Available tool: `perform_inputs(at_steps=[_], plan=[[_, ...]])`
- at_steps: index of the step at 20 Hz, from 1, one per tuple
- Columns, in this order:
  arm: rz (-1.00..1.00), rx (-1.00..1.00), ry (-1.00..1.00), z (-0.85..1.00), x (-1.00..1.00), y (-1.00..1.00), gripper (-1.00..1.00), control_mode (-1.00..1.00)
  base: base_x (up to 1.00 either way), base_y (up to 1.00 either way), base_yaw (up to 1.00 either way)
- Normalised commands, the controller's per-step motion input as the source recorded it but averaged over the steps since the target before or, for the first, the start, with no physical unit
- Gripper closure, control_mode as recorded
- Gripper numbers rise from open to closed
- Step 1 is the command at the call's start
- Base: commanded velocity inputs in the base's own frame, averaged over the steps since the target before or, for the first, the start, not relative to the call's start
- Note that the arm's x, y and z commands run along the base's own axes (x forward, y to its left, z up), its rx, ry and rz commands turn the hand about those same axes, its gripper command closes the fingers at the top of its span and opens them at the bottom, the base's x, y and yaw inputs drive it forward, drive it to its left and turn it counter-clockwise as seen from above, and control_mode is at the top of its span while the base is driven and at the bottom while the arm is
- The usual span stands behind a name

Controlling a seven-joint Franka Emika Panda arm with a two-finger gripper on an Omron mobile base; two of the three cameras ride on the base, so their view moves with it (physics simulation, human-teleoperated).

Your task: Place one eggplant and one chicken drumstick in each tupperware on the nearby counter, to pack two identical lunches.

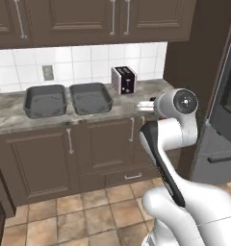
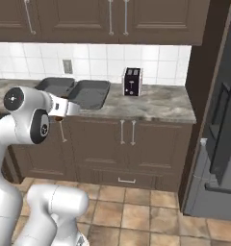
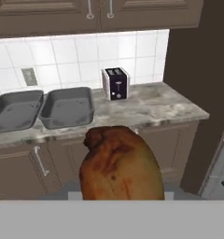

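The gripper (image 3: 121, 193) holds a brown chicken drumstick (image 3: 119, 165) tight, w/ both tupperwares (image 3: 67, 106) on the counter (image 3: 151, 105) bare. Next, I think: carry it over a tub & let go.

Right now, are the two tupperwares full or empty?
Empty: both tupperwares show bare grey bottoms on the counter.

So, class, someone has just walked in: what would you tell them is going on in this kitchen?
The robot arm is carrying a reddish-brown chicken drumstick in its gripper, held in front of the counter. Two dark grey tupperwares sit side by side on the counter, and both look empty. A toaster stands to their right. Nothing is packed yet.
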Motion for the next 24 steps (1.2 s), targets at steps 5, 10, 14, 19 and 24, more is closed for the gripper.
perform_inputs(at_steps=[5,10,14,19,24], plan=[[0.0,0.0,0.0,0.0,0.0,0.0,1.0,1.0,1.0,1.0,-0.07],[0.0,0.0,0.0,0.0,0.0,0.0,1.0,1.0,1.0,0.46,-0.11],[0.0,0.0,0.0,0.0,0.0,0.0,1.0,1.0,0.84,0.08,-0.02],[0.0,0.0,0.0,0.0,0.0,0.0,1.0,1.0,0.66,-0.05,-0.03],[0.0,0.0,0.0,0.0,0.0,0.0,1.0,1.0,0.37,-0.21,0.0]])
